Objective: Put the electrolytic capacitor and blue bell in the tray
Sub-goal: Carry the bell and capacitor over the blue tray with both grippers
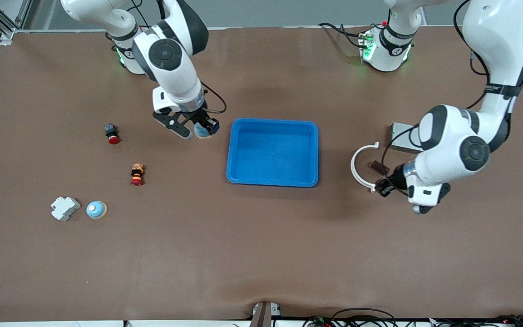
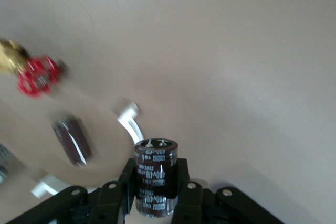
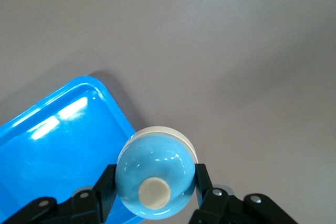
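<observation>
Both task objects are held in the air and are being carried toward the tray [image 1: 273, 152], which lies empty in the middle of the table.

The right gripper [image 1: 196, 130] is clamped on the blue bell [image 3: 155, 176], its fingers pressed against the sides of the dome, the white button on top facing the wrist camera. It hangs over bare table just beside the tray's end toward the right arm; in the right wrist view the tray's rounded corner [image 3: 100, 85] sits right next to the bell, which partly overlaps the rim.

The left gripper [image 2: 156, 190] is closed around the electrolytic capacitor [image 2: 156, 174], a dark brown can with white print, gripped at its lower half. It is held over the table toward the left arm's end, well apart from the tray, near a white curved bracket [image 1: 362, 165]. A second brown capacitor [image 2: 72, 140] lies on the table by that bracket.

A second blue bell [image 1: 96, 209] rests beside a white block [image 1: 65, 208] at the right arm's end, with two red-capped parts [image 1: 137, 174] nearby.

For the next move, it is judged that the bell needs only a short carry over the rim before release; the capacitor needs a longer carry across to the tray.
</observation>
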You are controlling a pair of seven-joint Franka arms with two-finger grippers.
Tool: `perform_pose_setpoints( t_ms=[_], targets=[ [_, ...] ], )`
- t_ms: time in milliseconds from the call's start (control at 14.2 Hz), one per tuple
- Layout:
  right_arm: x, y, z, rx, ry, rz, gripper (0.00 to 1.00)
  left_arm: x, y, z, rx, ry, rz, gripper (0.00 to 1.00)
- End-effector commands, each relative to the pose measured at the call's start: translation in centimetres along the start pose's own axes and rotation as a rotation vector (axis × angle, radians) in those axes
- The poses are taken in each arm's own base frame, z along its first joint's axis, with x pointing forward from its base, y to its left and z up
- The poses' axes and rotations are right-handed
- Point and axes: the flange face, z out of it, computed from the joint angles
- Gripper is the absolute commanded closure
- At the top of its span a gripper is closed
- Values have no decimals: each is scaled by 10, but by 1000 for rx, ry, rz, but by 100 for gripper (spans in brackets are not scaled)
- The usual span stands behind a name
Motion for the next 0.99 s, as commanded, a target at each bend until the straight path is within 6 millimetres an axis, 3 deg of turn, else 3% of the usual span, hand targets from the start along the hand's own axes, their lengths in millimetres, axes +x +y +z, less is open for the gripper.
perform_pose_setpoints(
  t_ms=[0, 211, 423, 564, 705, 916],
  targets=[
    [-19, -24, 27, 32, 3, 80, 100, -33, 23, 1, 9, -12, -42, 100],
    [-42, -55, 66, 30, 15, 130, 100, -66, 44, 13, 33, -4, -85, 100],
    [-52, -86, 102, 3, 22, 162, 100, -94, 61, 30, 39, -22, -134, 100],
    [-61, -95, 120, -11, 23, 172, 100, -121, 77, 40, 25, -25, -169, 100],
    [-68, -99, 130, -17, 24, 178, 100, -147, 88, 62, 41, -40, -196, 100],
    [-75, -100, 138, -18, 24, 195, 100, -170, 88, 98, 89, -60, -292, 100]
  ],
)
